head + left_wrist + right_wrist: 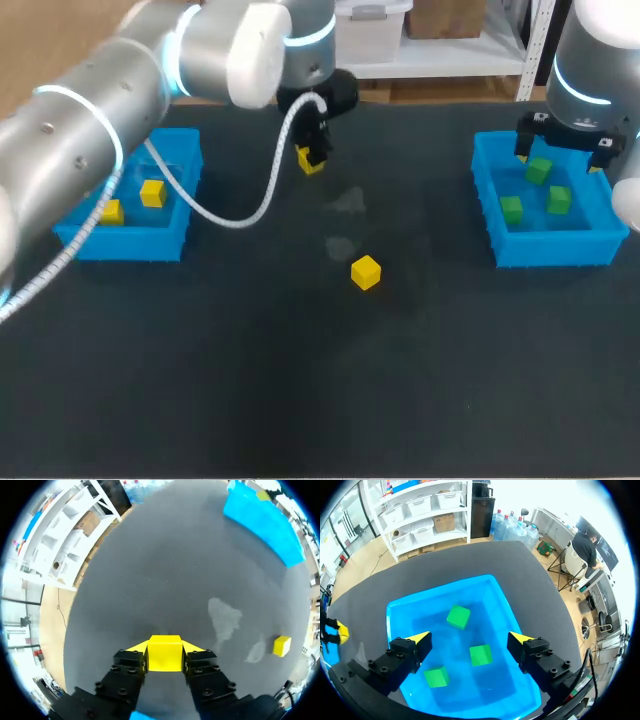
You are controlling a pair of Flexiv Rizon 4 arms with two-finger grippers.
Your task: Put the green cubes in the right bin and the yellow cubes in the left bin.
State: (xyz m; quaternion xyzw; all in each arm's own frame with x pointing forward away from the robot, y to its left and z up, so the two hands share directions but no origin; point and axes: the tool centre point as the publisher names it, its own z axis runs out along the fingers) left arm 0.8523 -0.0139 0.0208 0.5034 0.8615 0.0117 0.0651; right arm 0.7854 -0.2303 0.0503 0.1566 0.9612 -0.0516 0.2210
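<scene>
Between the left bin (125,245) and right bin (545,250) the table (300,400) runs wide, broken only by a loose yellow cube (366,272). The left arm (90,140) and its cable (240,218) overhang the left bin. The right gripper (470,638), fingers spread, hangs over the right bin.

A robotics lab bench.
The left arm (90,130) and right arm (590,50), grey with lit blue rings, one trailing a white cable (240,215), hang over a dark matte table (300,380); on it, a left bin (130,243) and right bin (555,248), plain blue, hold small identical green cubes (512,209) and yellow cubes (152,193), laid out as test props.
</scene>
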